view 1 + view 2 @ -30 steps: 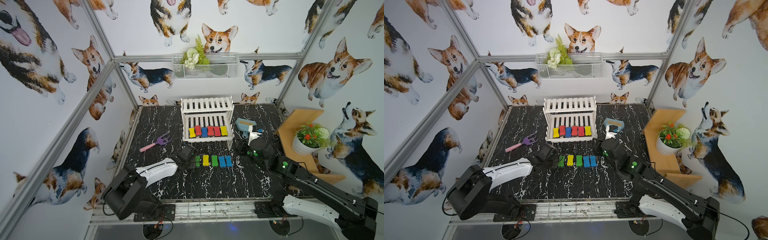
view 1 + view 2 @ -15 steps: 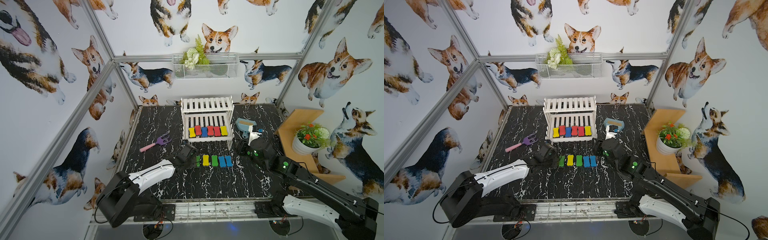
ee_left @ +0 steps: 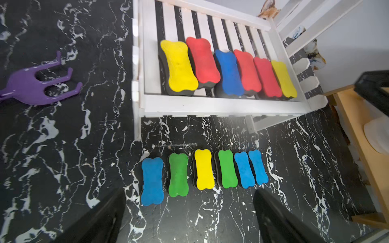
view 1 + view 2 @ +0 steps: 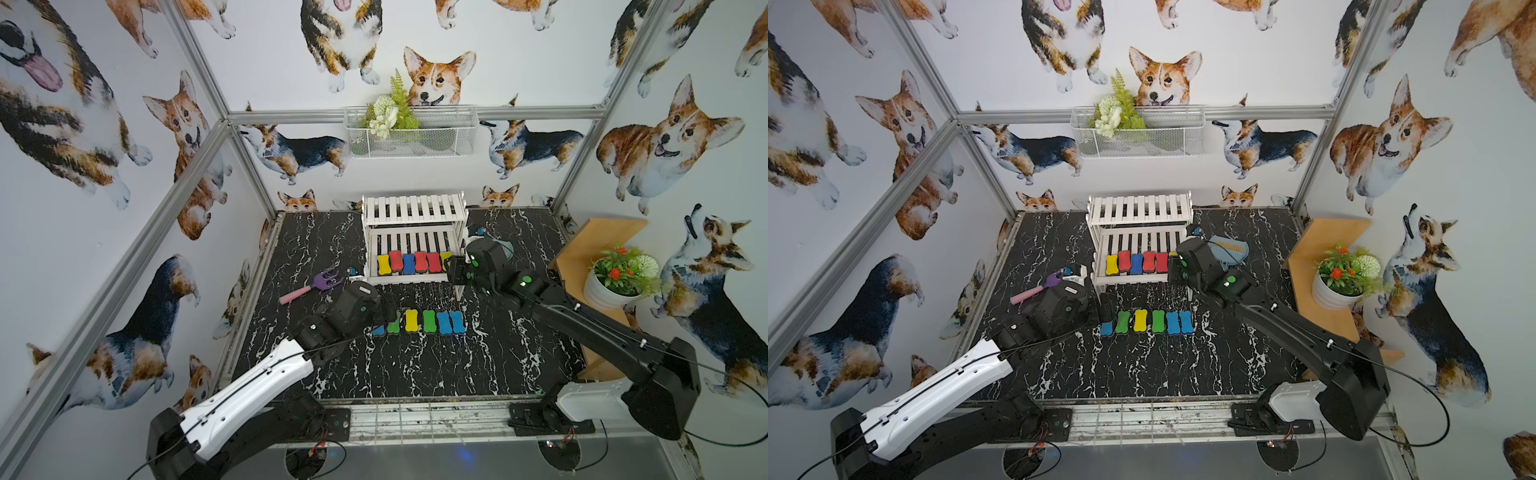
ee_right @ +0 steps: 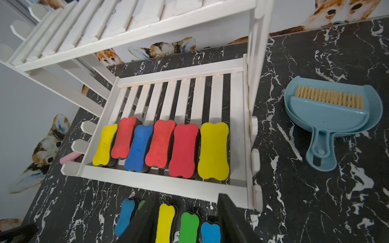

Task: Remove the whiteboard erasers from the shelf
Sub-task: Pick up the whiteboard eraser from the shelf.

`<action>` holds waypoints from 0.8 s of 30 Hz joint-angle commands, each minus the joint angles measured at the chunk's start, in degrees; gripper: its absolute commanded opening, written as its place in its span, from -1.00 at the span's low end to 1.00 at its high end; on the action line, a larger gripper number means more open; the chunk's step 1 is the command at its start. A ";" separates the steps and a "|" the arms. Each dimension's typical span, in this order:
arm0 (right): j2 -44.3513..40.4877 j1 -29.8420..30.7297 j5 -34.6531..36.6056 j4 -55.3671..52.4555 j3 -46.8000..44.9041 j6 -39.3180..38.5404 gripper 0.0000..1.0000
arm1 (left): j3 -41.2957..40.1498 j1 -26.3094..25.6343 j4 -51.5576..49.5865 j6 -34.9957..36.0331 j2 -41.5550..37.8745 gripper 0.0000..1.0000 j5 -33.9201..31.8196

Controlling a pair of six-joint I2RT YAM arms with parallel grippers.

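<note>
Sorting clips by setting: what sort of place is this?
Probably a staged robot test cell: aluminium frame, corgi-print walls, and a left arm and right arm mounted at a black marble-look table.

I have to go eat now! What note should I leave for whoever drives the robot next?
Left gripper: open, empty, over the black marble table.
Right gripper: open, empty, at the front of the white slatted two-tier shelf.
Done: six bone-shaped foam whiteboard erasers (three blue, two green, one yellow) lie in a row on the table.
Left: six more (three red, two yellow, one blue) sit on the shelf's lower tier; take them off.
</note>
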 commanded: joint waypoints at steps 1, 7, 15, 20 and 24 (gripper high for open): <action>3.56 -0.12 1.48 -2.35 2.68 -3.76 -0.03 | 0.57 0.13 -4.22 1.26 -2.21 0.99 -5.21; 9.09 -0.29 5.60 -3.09 5.63 -5.15 -0.11 | 0.48 0.22 -5.67 1.48 -6.66 0.98 -7.93; 12.03 -1.74 7.61 -2.62 5.86 -4.76 -0.13 | 0.74 0.58 -7.45 2.19 -7.16 0.99 -8.40; 12.96 -2.49 5.90 -1.79 5.76 -4.98 -0.03 | 0.46 0.61 -7.45 2.25 -7.17 0.99 -8.30; 13.23 -2.58 5.32 -0.93 5.59 -5.02 0.06 | 0.08 0.69 -7.28 2.28 -7.28 0.99 -8.26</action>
